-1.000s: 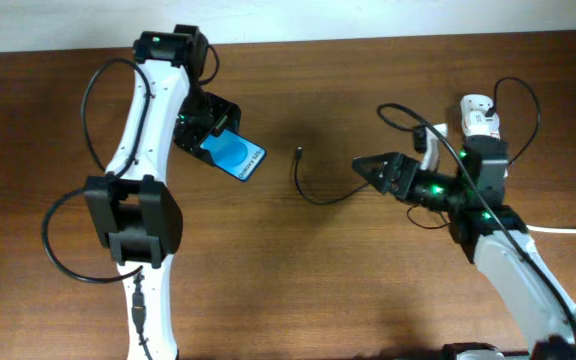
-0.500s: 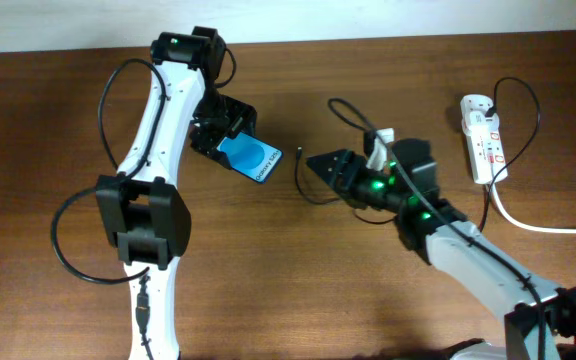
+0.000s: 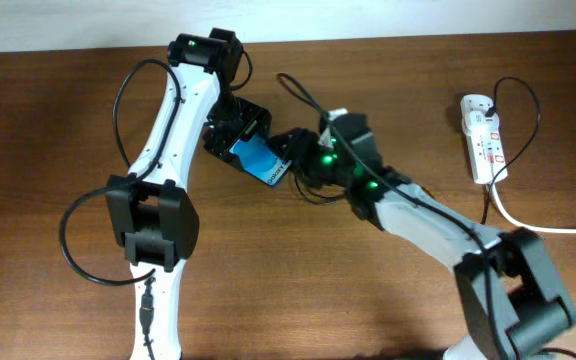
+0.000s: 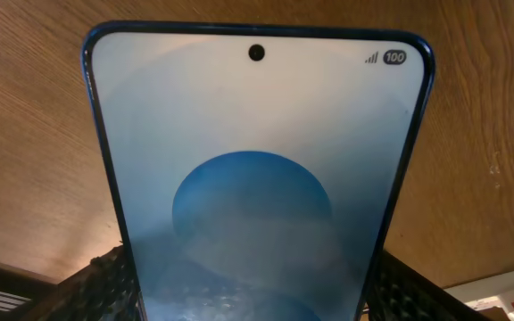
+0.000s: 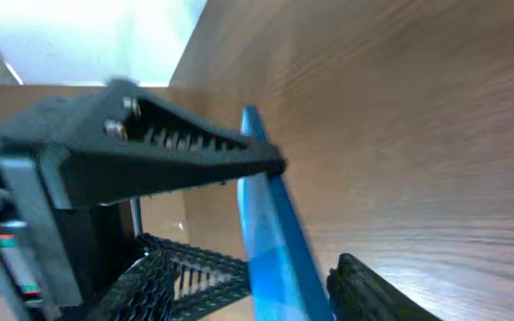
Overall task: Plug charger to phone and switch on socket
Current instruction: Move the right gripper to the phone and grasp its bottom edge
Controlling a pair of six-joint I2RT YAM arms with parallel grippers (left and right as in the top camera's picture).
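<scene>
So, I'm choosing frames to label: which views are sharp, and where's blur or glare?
Overhead: sharp, evenly lit, no glare on the phone. Left wrist: phone in focus, its screen washed pale towards the top. Right wrist: motion-blurred, table grain streaked, phone edge soft.

We saw a brown wooden tabletop (image 3: pixel 28 300) with fine grain filling nearly the whole overhead view. A pale strip (image 3: pixel 48 20) ran along its far edge.
</scene>
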